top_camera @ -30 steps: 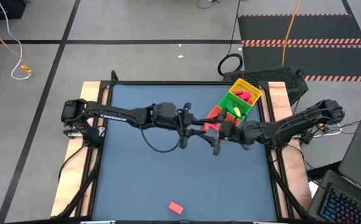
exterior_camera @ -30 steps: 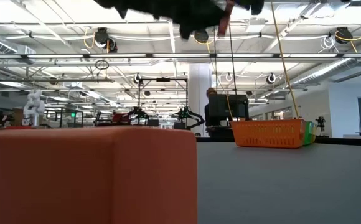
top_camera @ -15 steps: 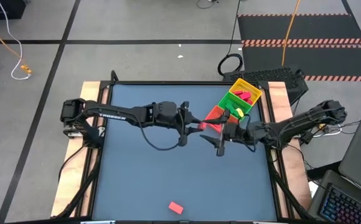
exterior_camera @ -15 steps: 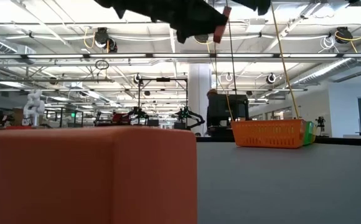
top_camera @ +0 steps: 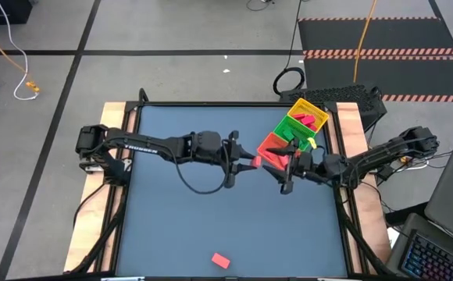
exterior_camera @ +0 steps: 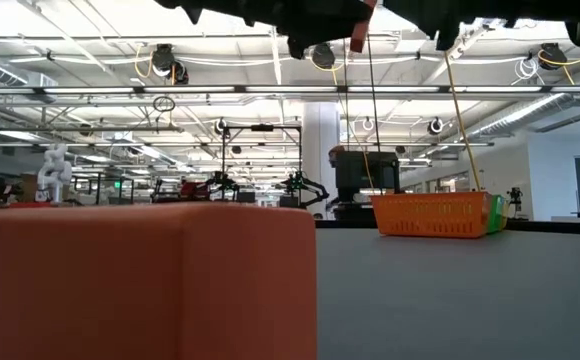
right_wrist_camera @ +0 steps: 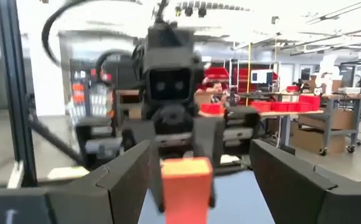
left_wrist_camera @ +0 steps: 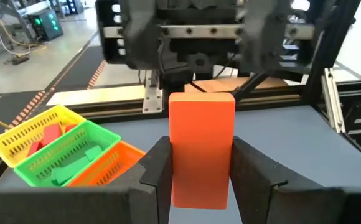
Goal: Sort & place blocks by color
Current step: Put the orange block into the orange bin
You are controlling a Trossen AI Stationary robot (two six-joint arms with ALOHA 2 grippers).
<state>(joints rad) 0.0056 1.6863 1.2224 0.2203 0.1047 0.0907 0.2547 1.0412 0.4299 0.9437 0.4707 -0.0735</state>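
Note:
My left gripper is over the middle of the table, shut on a red block, which stands between its fingers in the left wrist view. My right gripper hangs open a little to the right of it, facing the block with nothing between its fingers. A second red block lies flat on the table near the front edge and fills the foreground of the low view. The three-compartment tray stands at the far right. My left gripper pinches the red block by its two opposite side faces between its two fingers. The fingers reach nearly level from the table's left. The block stands on end in the hold, its upper part above the fingertips, lifted clear of the table.
The tray has a yellow, a green and a red-orange compartment; red pieces lie in the yellow one, green pieces in the green one. A laptop sits off the table's right edge. Bare tabletop lies to the left and front.
My right gripper has drawn back from the held block toward the table's right edge, staying at the same height and tipping its fingers upward, still open. My left gripper and its red block have stayed in place.

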